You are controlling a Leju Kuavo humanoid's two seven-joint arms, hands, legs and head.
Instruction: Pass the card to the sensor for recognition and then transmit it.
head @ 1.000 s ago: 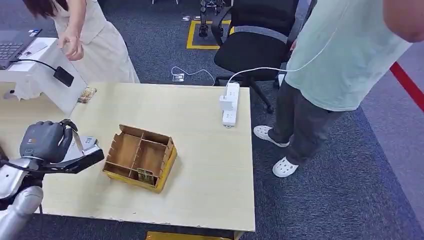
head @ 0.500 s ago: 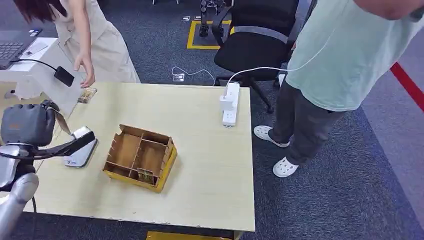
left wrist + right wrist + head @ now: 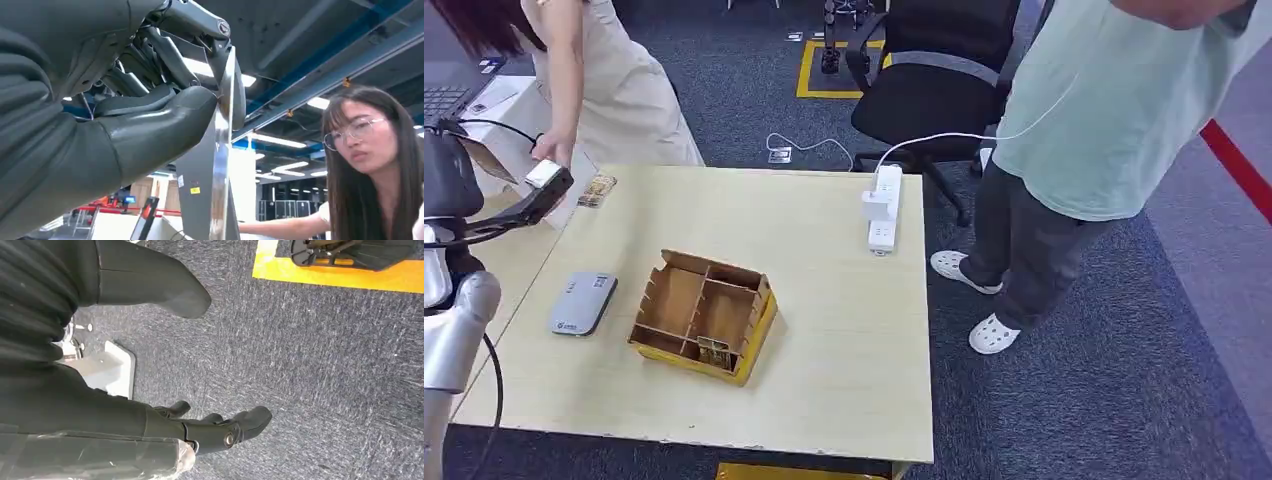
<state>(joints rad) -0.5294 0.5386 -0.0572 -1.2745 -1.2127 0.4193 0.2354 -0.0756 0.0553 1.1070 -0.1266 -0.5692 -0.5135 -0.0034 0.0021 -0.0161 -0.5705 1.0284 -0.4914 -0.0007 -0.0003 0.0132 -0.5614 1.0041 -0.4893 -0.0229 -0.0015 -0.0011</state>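
The pale wooden tabletop [image 3: 824,330] takes up most of the head view, with a person in a mint shirt [image 3: 1114,110] standing off its right side and a black office chair [image 3: 929,90] behind it. Another person in a cream dress [image 3: 614,80] leans in at the far left corner, their hand [image 3: 554,150] down right by the robot's fingertips. On the tabletop there's a brown cardboard divider box [image 3: 707,315] with compartments, and just left of it, not touching, the grey sensor [image 3: 583,302] lying flat. A white power strip [image 3: 883,208] sits further back toward the chair. The left hand [image 3: 484,195] is lifted up at the left edge, well apart from the sensor and above the table's far left corner, pinching the card [image 3: 220,165] between the thick thumb and a dark finger; the wrist view shows the card edge-on, hanging out past the fingertips. The right hand [image 3: 220,430] hangs over the grey carpet with fingers loosely curled and nothing in it.
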